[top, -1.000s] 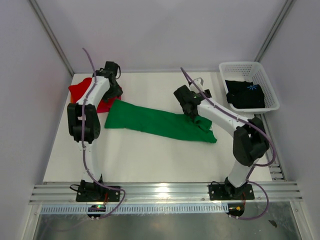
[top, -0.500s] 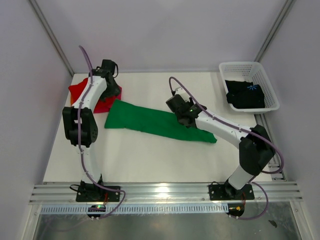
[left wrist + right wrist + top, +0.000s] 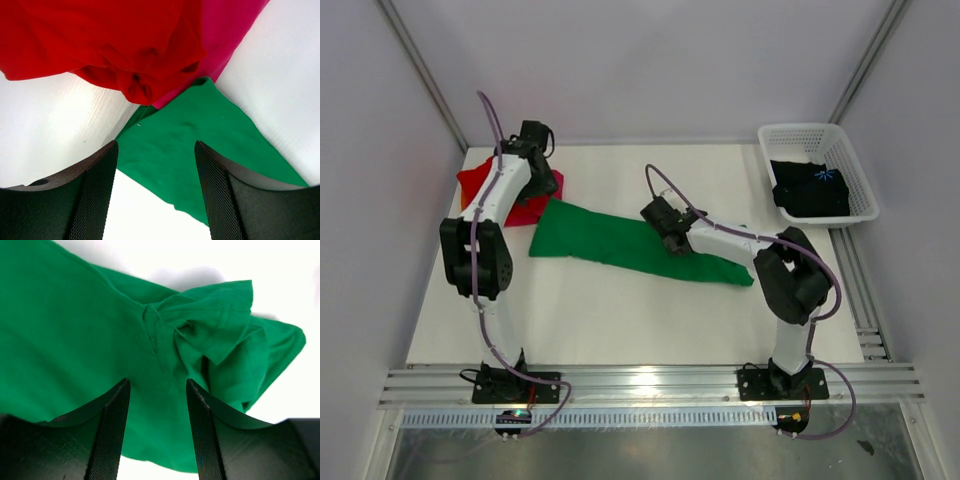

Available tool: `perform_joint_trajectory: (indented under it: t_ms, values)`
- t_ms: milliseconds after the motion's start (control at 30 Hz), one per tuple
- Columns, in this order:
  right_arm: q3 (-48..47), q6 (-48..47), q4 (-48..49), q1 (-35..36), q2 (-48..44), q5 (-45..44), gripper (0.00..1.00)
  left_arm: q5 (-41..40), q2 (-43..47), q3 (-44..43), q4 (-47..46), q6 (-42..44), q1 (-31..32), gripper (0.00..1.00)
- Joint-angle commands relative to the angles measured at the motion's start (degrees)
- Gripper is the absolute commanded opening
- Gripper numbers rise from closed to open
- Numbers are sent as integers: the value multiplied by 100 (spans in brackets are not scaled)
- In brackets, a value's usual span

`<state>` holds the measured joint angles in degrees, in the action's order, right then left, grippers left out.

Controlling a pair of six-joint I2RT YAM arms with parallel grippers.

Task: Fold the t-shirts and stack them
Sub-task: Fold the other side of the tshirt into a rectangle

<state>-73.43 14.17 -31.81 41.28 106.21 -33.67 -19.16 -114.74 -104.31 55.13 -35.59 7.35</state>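
The bright green t-shirt [image 3: 620, 243] lies as a long folded strip across the middle of the table. My right gripper [image 3: 673, 244] is open just above its middle-right part; in the right wrist view [image 3: 156, 385] green cloth [image 3: 75, 330] shows between the fingers, with a bunched fold [image 3: 220, 335] beyond. My left gripper [image 3: 541, 192] is open over the strip's left corner [image 3: 200, 140], empty [image 3: 156, 150]. The red t-shirt [image 3: 475, 183] [image 3: 100, 40] lies on the magenta-pink t-shirt [image 3: 552, 185] [image 3: 230, 30] at the back left. The black t-shirt [image 3: 810, 190] lies in the basket.
A white lattice basket [image 3: 800, 133] stands at the back right corner. Metal rails [image 3: 640, 385] run along the near edge by the arm bases. Enclosure walls stand close on the left, right and back.
My right gripper has moved left along the green t-shirt, from its right end towards its middle. My left gripper has shifted slightly towards the back left.
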Motion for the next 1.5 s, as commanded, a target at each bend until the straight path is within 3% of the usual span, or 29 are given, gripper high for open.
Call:
perform_joint_trajectory:
  t_ms: [0, 233, 433, 833, 1133, 1467]
  values:
    - [-312, 401, -27, -111, 127, -175, 53, -211, 434, -10, 32, 219, -41, 65]
    - [-532, 726, -448, -260, 470, -403, 53, -229, 558, 235, -2, 281, -41, 65]
    - [-1129, 1430, -1800, -498, 1094, -702, 53, -202, 549, 271, -3, 255, -32, 65]
    - [-1262, 1834, -2329, -752, 1244, -667, 53, -290, 698, 341, 15, 316, -41, 65]
    - [-471, 1317, -1470, -735, 585, -166, 52, -405, 813, 421, 50, 272, -41, 65]
    - [-172, 1193, -1179, -358, -3, -623, 52, -282, 847, 315, 217, 193, -41, 65]
